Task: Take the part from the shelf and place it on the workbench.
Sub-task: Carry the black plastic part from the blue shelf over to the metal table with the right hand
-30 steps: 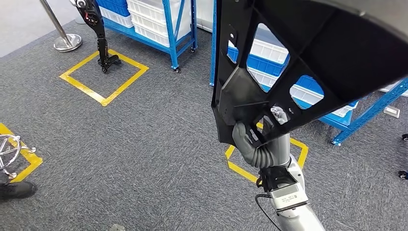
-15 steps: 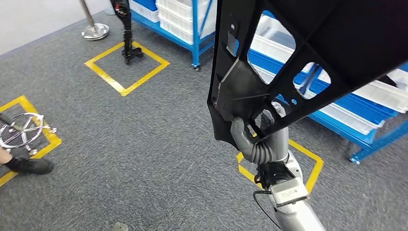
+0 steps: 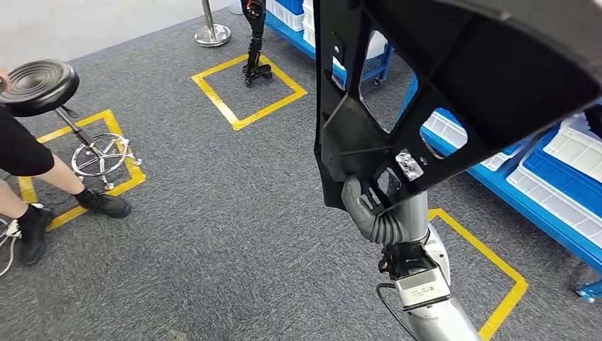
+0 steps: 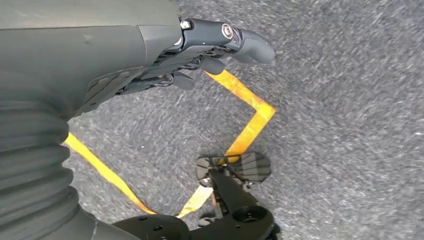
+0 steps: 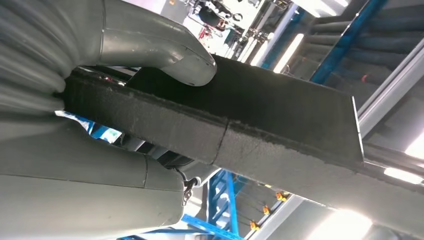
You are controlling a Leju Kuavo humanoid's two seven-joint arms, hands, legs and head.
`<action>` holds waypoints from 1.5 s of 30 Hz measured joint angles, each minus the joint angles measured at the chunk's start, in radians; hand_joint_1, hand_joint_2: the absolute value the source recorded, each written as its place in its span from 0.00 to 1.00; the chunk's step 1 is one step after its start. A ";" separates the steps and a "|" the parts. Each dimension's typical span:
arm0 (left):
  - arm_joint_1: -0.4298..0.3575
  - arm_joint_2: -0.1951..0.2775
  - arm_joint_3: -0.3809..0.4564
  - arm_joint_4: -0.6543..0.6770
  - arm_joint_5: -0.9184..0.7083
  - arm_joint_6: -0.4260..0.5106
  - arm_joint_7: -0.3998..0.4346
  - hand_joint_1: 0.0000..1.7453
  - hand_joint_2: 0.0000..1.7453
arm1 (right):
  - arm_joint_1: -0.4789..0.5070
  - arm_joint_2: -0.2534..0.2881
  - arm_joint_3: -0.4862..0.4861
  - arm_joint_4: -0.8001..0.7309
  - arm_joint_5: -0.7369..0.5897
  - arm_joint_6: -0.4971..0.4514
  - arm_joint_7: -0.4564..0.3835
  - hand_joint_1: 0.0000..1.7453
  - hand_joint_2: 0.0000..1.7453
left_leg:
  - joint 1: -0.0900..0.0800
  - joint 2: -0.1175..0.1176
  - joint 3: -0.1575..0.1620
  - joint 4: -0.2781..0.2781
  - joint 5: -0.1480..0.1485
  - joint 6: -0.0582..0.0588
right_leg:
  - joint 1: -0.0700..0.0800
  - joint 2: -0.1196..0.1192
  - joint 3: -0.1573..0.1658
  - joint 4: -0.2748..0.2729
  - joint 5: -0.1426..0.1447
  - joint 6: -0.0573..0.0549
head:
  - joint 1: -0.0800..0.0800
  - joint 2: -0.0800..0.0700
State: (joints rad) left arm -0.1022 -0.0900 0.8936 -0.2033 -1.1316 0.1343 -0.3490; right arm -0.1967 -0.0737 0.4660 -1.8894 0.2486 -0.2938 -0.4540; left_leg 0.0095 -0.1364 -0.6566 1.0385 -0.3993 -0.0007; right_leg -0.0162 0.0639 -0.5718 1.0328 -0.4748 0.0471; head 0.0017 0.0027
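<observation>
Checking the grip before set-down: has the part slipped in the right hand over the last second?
No. The part sits alike against the right hand; the camera turned, shifting the floor.

Stool (image 3: 39, 84) far left, shelf (image 3: 554, 192) right, part (image 3: 454, 78) between

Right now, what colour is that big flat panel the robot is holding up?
Black, a matte plastic panel with cut-out openings, clearest in the head view.

Looks like a factory workshop or warehouse: blue steel shelving (image 3: 497, 186) with white plastic bins (image 3: 576, 148), yellow tape squares (image 3: 248, 91) on grey carpet (image 3: 213, 234)
</observation>
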 joint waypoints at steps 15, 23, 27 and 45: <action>0.006 0.001 0.000 0.000 -0.005 -0.002 0.001 0.00 1.00 | 0.005 0.003 0.000 0.000 0.006 -0.002 -0.002 1.00 1.00 | -0.016 0.199 0.032 0.014 -0.045 -0.003 | 0.024 -0.184 0.014 -0.006 -0.003 -0.028 | -0.007 0.000; 0.004 0.002 0.000 0.000 -0.008 -0.007 -0.002 0.00 1.00 | 0.037 -0.002 -0.004 -0.008 0.009 -0.011 -0.004 1.00 1.00 | -0.003 0.091 0.023 0.004 -0.026 0.028 | 0.012 -0.069 -0.125 0.276 -0.121 -0.020 | 0.000 0.000; 0.011 0.001 0.000 0.000 -0.008 -0.009 -0.002 0.00 1.00 | 0.052 -0.005 -0.009 -0.013 0.012 -0.016 -0.006 1.00 1.00 | -0.001 0.029 0.022 0.004 -0.021 0.023 | 0.004 -0.030 -0.061 0.118 -0.041 0.007 | 0.000 0.000; 0.019 0.000 0.000 0.001 -0.018 -0.018 -0.006 0.00 1.00 | 0.075 -0.001 -0.010 -0.028 0.031 -0.026 -0.013 1.00 1.00 | -0.006 0.205 0.026 0.039 -0.050 -0.017 | 0.022 -0.175 0.005 -0.008 0.007 -0.038 | -0.009 0.000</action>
State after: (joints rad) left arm -0.0830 -0.0899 0.8938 -0.2026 -1.1496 0.1167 -0.3545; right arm -0.1220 -0.0743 0.4560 -1.9174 0.2791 -0.3199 -0.4674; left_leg 0.0039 0.0685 -0.6305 1.0776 -0.4493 -0.0175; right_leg 0.0054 -0.1114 -0.5670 1.0248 -0.4682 0.0086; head -0.0077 0.0027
